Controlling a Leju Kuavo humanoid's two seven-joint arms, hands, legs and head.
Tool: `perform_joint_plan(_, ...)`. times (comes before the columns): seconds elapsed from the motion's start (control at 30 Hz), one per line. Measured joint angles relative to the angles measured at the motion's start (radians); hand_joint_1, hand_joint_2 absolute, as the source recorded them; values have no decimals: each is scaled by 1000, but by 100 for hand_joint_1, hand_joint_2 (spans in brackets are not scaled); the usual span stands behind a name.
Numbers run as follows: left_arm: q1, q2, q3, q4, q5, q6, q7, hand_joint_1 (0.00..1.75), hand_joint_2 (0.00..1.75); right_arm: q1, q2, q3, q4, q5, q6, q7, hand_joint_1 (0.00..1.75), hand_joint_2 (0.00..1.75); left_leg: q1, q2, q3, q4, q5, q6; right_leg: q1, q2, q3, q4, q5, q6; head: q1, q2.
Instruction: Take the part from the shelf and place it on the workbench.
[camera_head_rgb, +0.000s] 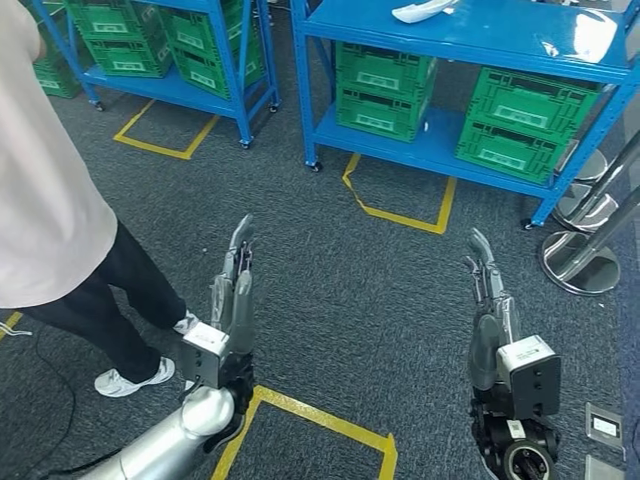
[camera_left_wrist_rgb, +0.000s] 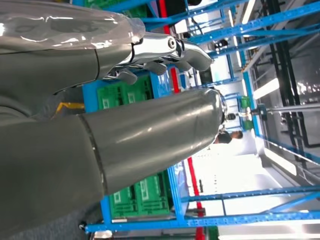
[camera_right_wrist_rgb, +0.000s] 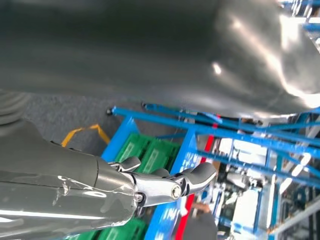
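The white part (camera_head_rgb: 425, 11) on the blue shelf (camera_head_rgb: 483, 35), well ahead of the right hand (camera_head_rgb: 490, 300), is cut off by the picture's upper edge. The person (camera_head_rgb: 53, 190) beside the left hand (camera_head_rgb: 234, 290) is cut off above the torso. In the right wrist view, the thumb (camera_right_wrist_rgb: 188, 50) is blurred and hides the upper shelving.

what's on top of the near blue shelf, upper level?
A white part lies on the blue shelf top, partly cut off by the frame edge. Green crates sit on the level below. Anything farther back is out of frame.
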Motion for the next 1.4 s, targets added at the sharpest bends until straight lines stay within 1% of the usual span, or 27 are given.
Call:
perform_joint_plan(0.03, 0, 0, 0, 0, -3, 0, 4, 0, 0, 0, 0, 0, 0, -1, 0, 1, 0, 0, -1, 2, 3, -9, -2, 1, -1, 10, -3, -1, 2, 6, 1, 0)
perform_joint_plan(0.07, -1, 0, 0, 0, -7, 0, 7, 0, 0, 1, 0, 0, 0, -1, 0, 2, 0, 0, -1, 15, 5, -13, 0, 2, -2, 21, -7, -3, 4, 13, 1, 0)
perform_joint_plan(0.1, -1, 0, 0, 0, -12, 0, 11, 0, 0, 2, 0, 0, -1, -2, 1, 3, 0, 0, 1, 26, 7, -18, 3, 5, -2, 19, -12, -1, 2, 19, 0, 0)
perform_joint_plan(0.13, -1, -1, 0, -1, -15, 0, 14, 0, 0, 1, 0, -1, -2, -3, 1, 4, 0, 0, 5, 38, 11, -23, 5, 9, 1, 3, -20, 13, -8, 24, 4, 0)
perform_joint_plan(0.17, -1, -3, 0, -1, -18, 0, 15, 0, 0, 0, 0, -1, -3, -4, 2, 4, 0, 0, 8, 52, 13, -28, 7, 13, 3, -24, -39, 51, -31, 28, 10, 0)
perform_joint_plan(0.23, 2, -4, 0, -1, -22, 0, 17, 0, 0, -2, 0, -2, -4, -6, 2, 5, 0, 0, 7, 76, 15, -30, 7, 17, 1, -83, -101, 186, -101, 36, 23, 0)
perform_joint_plan(0.27, 4, -4, 0, -1, -24, 0, 18, 0, 0, -2, 0, -2, -4, -7, 2, 5, 0, 0, 5, 90, 16, -30, 6, 18, -2, -96, -133, 256, -128, 40, 25, 0)
perform_joint_plan(0.3, 6, -4, 0, -1, -25, 0, 20, 0, 0, -1, 0, -2, -4, -7, 2, 6, 0, 0, 5, 102, 16, -30, 4, 17, -4, -102, -151, 296, -138, 42, 26, 0)
perform_joint_plan(0.33, 7, -4, 0, -1, -25, 0, 21, 0, 0, 0, 0, -2, -4, -7, 3, 6, 0, 0, 5, 114, 18, -29, 2, 16, -6, -106, -148, 296, -128, 44, 26, 0)
perform_joint_plan(0.37, 8, -4, 0, -1, -25, 0, 22, 0, 0, 0, 0, -2, -4, -8, 3, 6, 0, 0, 5, 125, 20, -28, 0, 14, -7, -111, -123, 252, -100, 45, 27, 0)
perform_joint_plan(0.4, 8, -4, 0, -1, -26, 0, 23, 0, 0, 0, 0, -3, -4, -8, 3, 6, 0, 0, 5, 134, 24, -27, -4, 10, -8, -125, -82, 175, -63, 45, 27, 0)
perform_joint_plan(0.43, 8, -4, 0, -1, -26, 0, 23, 0, 0, -1, 0, -3, -4, -8, 4, 6, 0, 0, 3, 143, 27, -25, -9, 5, -4, -146, -40, 100, -38, 44, 29, 0)
perform_joint_plan(0.47, 7, -4, 0, -1, -26, 0, 23, 0, 0, -2, 0, -3, -5, -8, 4, 6, 0, 0, 0, 151, 29, -22, -12, 1, -2, -162, -7, 42, -22, 39, 29, 0)
perform_joint_plan(0.5, 7, -4, 0, -1, -27, 0, 23, 0, 0, -3, 0, -4, -5, -8, 5, 6, 0, 0, -4, 157, 30, -20, -15, -3, 0, -173, 10, 12, -17, 33, 27, 0)
perform_joint_plan(0.53, 6, -4, 0, -1, -27, 0, 24, 0, 0, -4, 0, -4, -5, -7, 5, 6, 0, 0, -7, 164, 31, -19, -15, -7, 4, -173, 13, 6, -21, 27, 26, 0)
perform_joint_plan(0.6, 5, -4, 0, -1, -26, 0, 24, 0, 0, -4, 0, -4, -5, -6, 4, 6, 0, 0, -8, 175, 33, -18, -18, -14, 4, -155, 12, 5, -19, 15, 21, 0)
perform_joint_plan(0.63, 4, -3, 0, -1, -26, 0, 24, 0, 0, -4, 0, -4, -5, -5, 3, 5, 0, 0, -7, 176, 34, -19, -19, -10, 4, -149, 12, 4, -18, 11, 18, 0)
perform_joint_plan(0.67, 2, -2, 0, -1, -25, 0, 23, 0, 0, -4, 1, -4, -5, -4, 2, 5, 0, 0, -7, 175, 35, -20, -21, -2, 4, -144, 14, 3, -17, 8, 15, 0)
perform_joint_plan(0.73, -1, -1, 0, -1, -24, 0, 23, 0, 0, -4, 1, -4, -5, -2, 0, 6, 0, 0, -7, 171, 37, -22, -20, 20, 4, -140, 14, 2, -17, 7, 8, 0)
perform_joint_plan(0.8, -2, -1, 0, -1, -24, 0, 23, 0, 0, -4, 0, -4, -5, -1, -1, 6, 0, 0, -7, 171, 37, -24, -17, 25, 5, -139, 13, 2, -17, 7, 4, 0)
perform_joint_plan(0.9, -2, 0, 0, -1, -24, 0, 23, 0, 0, -4, 1, -4, -5, 1, -2, 6, 0, 0, -5, 170, 37, -29, -12, 15, 7, -141, 12, 2, -17, 5, 2, 0)
perform_joint_plan(1.03, -2, 0, 0, -1, -14, 0, 22, 0, 0, -4, 0, -4, -5, 6, -5, 9, 0, 0, -2, 169, 37, -34, -8, -16, 9, -142, 9, 3, -15, 3, 2, 0)
perform_joint_plan(1.13, -4, 0, 0, -1, 6, 0, 25, 0, 0, -4, 0, -4, -5, 9, -6, 10, 0, 0, -2, 169, 36, -34, -8, -20, 8, -142, 9, 2, -14, 2, 3, 0)
perform_joint_plan(1.17, -4, 0, 0, -1, 11, 0, 27, 0, 0, -4, 1, -4, -5, 9, -6, 11, 0, 0, -4, 168, 36, -37, -10, -14, 7, -144, 11, 5, -8, 6, 4, 0)
perform_joint_plan(1.27, -8, 1, 0, -1, 21, 0, 30, 0, 0, -3, 1, -6, -5, 11, -7, 10, 0, 0, 4, 163, 64, -80, -7, 16, 2, -140, 4, 27, 7, 27, 3, 0)
perform_joint_plan(1.3, -11, 1, 0, -1, 23, 0, 30, 0, 0, -4, 1, -7, -6, 12, -7, 10, 0, 0, 9, 161, 76, -94, -3, 20, 0, -131, -13, 53, -6, 33, 5, 0)
perform_joint_plan(1.4, -12, -2, 0, -1, 27, 0, 30, 0, 0, 2, 1, -9, -4, 13, -7, 10, 0, 0, 19, 153, 89, -102, -4, 14, -13, -112, -104, 218, -84, 52, 21, 0)
